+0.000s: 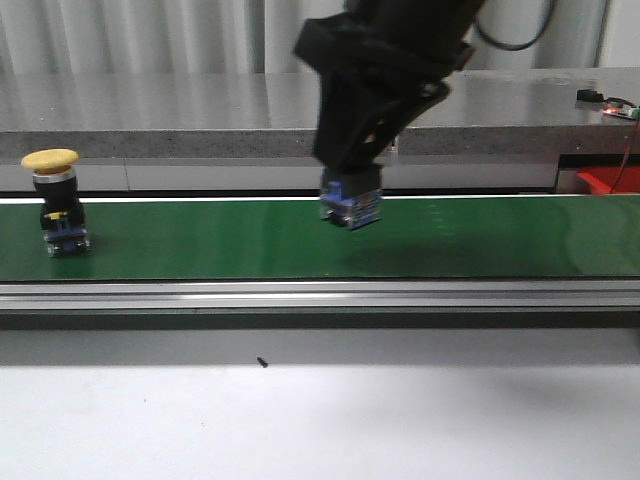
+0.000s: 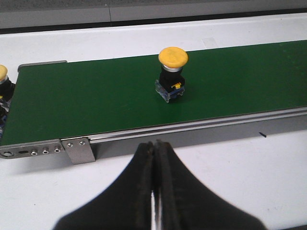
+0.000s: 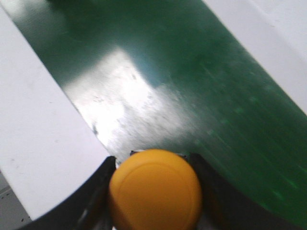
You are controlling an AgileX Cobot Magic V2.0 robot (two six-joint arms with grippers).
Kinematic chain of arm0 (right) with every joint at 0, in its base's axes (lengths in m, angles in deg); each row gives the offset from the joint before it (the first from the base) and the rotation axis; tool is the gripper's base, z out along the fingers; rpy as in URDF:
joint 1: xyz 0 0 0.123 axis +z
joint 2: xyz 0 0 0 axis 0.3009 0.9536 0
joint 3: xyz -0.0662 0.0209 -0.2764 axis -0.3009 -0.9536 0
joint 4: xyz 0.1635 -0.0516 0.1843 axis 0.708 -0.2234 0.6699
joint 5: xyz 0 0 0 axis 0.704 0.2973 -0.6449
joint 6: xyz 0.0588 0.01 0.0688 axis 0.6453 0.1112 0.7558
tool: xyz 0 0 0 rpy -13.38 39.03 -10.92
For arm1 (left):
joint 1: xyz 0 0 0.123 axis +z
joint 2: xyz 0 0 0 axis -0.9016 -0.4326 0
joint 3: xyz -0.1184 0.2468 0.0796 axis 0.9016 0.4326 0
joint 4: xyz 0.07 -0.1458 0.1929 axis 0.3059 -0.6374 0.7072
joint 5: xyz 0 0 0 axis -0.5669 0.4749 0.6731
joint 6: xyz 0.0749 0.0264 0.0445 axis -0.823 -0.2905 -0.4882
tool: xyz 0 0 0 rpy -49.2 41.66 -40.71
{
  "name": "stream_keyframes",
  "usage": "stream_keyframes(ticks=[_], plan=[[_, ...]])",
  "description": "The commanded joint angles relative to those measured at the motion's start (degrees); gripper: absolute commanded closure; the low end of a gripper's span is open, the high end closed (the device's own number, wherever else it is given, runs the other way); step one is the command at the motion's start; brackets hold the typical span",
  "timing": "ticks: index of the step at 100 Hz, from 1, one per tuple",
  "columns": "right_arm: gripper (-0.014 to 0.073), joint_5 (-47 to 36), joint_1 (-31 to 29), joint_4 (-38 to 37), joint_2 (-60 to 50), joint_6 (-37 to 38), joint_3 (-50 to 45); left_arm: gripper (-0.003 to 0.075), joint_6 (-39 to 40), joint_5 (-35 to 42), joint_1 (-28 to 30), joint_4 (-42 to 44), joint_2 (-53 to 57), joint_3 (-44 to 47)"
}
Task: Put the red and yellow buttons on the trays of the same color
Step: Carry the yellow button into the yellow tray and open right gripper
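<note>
My right gripper (image 1: 350, 195) is shut on a yellow button (image 1: 351, 207) and holds it just above the green belt (image 1: 200, 240); its blue base shows below the fingers. In the right wrist view the yellow cap (image 3: 154, 189) fills the space between the black fingers (image 3: 98, 179). A second yellow button (image 1: 55, 200) stands upright on the belt at the far left, and it also shows in the left wrist view (image 2: 172, 72). My left gripper (image 2: 154, 146) is shut and empty over the white table, in front of the belt. No red button shows, and no tray clearly shows.
A third yellow button (image 2: 2, 79) shows at the belt's end. A metal rail (image 1: 320, 292) runs along the belt's front edge. A grey counter (image 1: 150, 110) stands behind. A red thing (image 1: 605, 180) shows at the far right edge.
</note>
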Motion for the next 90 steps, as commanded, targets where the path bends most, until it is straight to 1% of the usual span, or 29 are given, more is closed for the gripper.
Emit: stream_keyframes(ticks=[1, 21, 22, 53, 68, 78, 90], plan=[[0.0494, -4.08, -4.05, 0.99, -6.59, -0.30, -1.95, 0.0739, 0.05, 4.29, -0.57, -0.67, -0.43, -1.49], [0.0494, -5.45, -14.45, 0.99, -11.89, -0.15, -6.43, 0.0739, 0.05, 4.29, -0.57, -0.67, -0.43, -1.49], [0.0494, -5.45, -15.62, 0.99, -12.10, -0.15, -6.61, 0.0739, 0.05, 4.29, -0.57, -0.67, -0.43, -1.49], [0.0494, -5.50, -31.83, 0.83, -12.70, -0.15, -8.93, 0.0739, 0.05, 4.29, -0.57, -0.67, -0.43, -1.49], [0.0494, -8.25, -39.60, 0.75, -12.70, -0.15, -10.69, 0.0739, 0.05, 4.29, -0.57, -0.67, -0.43, -1.49], [0.0494, -11.07, -43.73, 0.99, -12.40, -0.15, -13.02, 0.0739, 0.05, 4.29, -0.57, -0.67, -0.43, -1.49], [0.0494, -14.71, -46.75, 2.38, -11.38, -0.09, -15.54, 0.0739, 0.05, 4.29, -0.57, -0.67, -0.43, -1.49]])
